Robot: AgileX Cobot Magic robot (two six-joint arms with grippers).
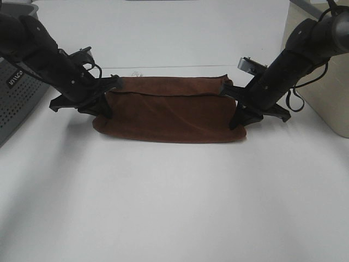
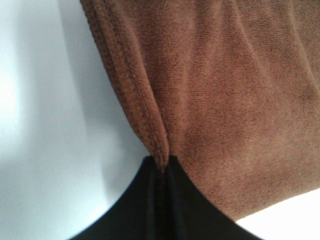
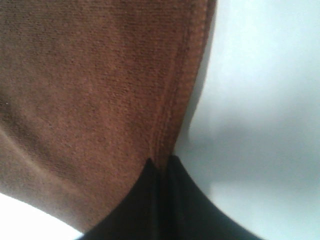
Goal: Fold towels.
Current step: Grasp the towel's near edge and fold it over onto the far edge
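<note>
Towel (image 1: 169,117), soft, light and limp, lies doubled over at mid-surface (image 1: 174,207). The left hand (image 1: 115,83) is clenched on its hemmed corner at eight o'clock, the right hand (image 1: 224,87) at four o'clock. Stitched hems likely grip best, and the middle should sag.

The towel (image 1: 169,117) lies in the middle of the table (image 1: 174,207). My left gripper (image 1: 116,83) is at its near left corner and my right gripper (image 1: 225,87) at its near right corner. A crate (image 1: 16,101) stands to its left, a box (image 1: 327,103) to its right.
</note>
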